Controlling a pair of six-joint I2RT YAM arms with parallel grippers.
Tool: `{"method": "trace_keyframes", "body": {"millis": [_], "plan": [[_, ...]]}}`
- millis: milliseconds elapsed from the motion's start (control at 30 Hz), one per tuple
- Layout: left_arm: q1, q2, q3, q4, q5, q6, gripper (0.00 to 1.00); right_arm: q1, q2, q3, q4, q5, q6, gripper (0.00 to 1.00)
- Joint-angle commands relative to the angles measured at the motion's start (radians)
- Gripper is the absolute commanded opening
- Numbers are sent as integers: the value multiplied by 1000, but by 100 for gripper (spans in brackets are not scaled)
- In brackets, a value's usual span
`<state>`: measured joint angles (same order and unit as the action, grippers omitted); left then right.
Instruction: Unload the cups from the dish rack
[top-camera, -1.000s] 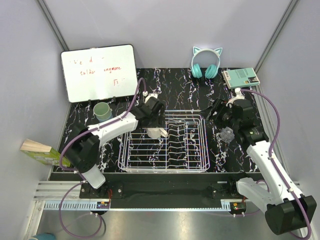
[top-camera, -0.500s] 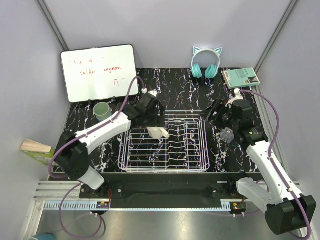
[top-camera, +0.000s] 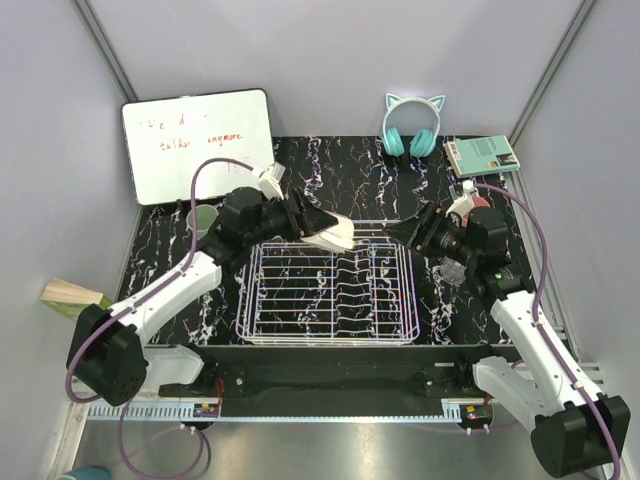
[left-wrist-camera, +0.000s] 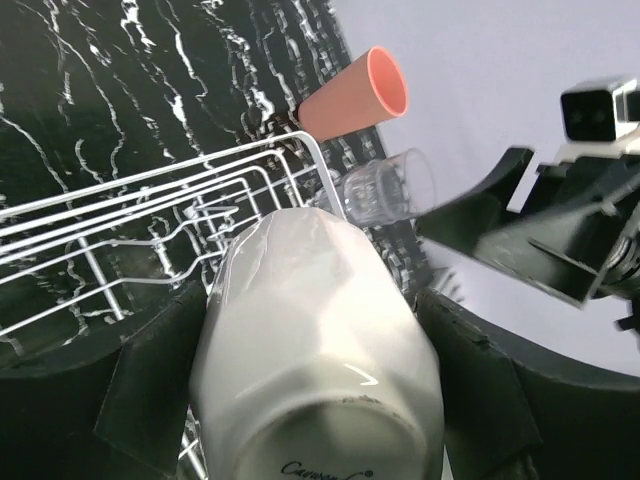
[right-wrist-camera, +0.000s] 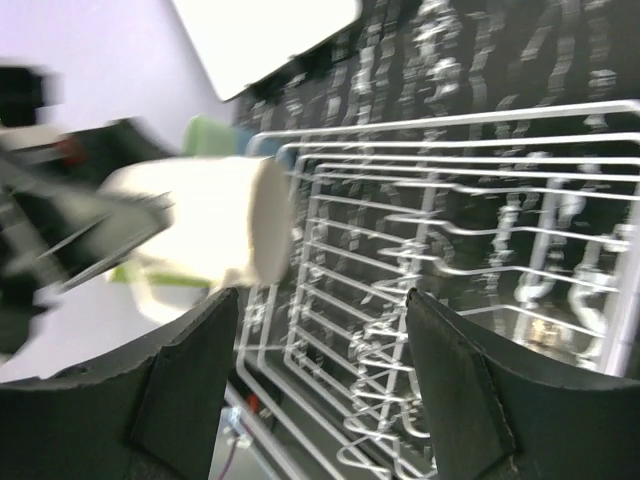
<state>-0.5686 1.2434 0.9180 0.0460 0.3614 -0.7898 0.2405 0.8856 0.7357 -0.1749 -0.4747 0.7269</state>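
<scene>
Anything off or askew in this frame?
The cream mug lies on its side in the left gripper, above the dish rack's back edge. A tan-and-green box sits skewed past the table's left edge. Nothing spilled or broken shows.

We are in a lab test cell. Plain grey panels (top-camera: 330, 60) enclose our marbled bench (top-camera: 340, 165), fronted by slotted aluminium rail (top-camera: 330, 410).

I've got my left arm reaching out high, left gripper (top-camera: 318, 232) turned sideways with jaws clamped on the cream mug (left-wrist-camera: 315, 340), while my right gripper (top-camera: 421, 233) faces it, jaws spread wide.
</scene>
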Motion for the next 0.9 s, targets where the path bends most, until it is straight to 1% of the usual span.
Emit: {"method": "trace_keyframes", "body": {"millis": [0, 33, 67, 133, 167, 200, 267, 300, 400, 533, 867], "plan": [[45, -13, -88, 535, 183, -218, 0, 11, -57, -58, 277, -178, 109, 75], [50, -7, -114, 587, 194, -259, 0, 11, -65, -67, 300, -188, 136, 75], [53, 11, -126, 700, 217, -279, 0, 10, -68, -84, 320, -197, 149, 75], [52, 33, -154, 809, 241, -342, 0, 13, -70, -101, 400, -226, 202, 75], [52, 56, -162, 903, 255, -363, 0, 13, -63, -122, 438, -237, 227, 75], [52, 66, -171, 943, 258, -383, 0, 14, -57, -133, 512, -254, 252, 74], [52, 89, -186, 1018, 263, -420, 0, 20, -40, -156, 570, -266, 311, 74], [52, 96, -189, 1040, 264, -430, 0, 22, -33, -159, 613, -275, 325, 74], [52, 119, -194, 1092, 269, -462, 0, 42, -13, -162, 659, -280, 350, 74], [49, 149, -194, 1133, 272, -495, 0, 78, 13, -147, 686, -265, 348, 73], [6, 157, -206, 1112, 277, -483, 0, 167, 96, -73, 712, -206, 310, 72]]}}
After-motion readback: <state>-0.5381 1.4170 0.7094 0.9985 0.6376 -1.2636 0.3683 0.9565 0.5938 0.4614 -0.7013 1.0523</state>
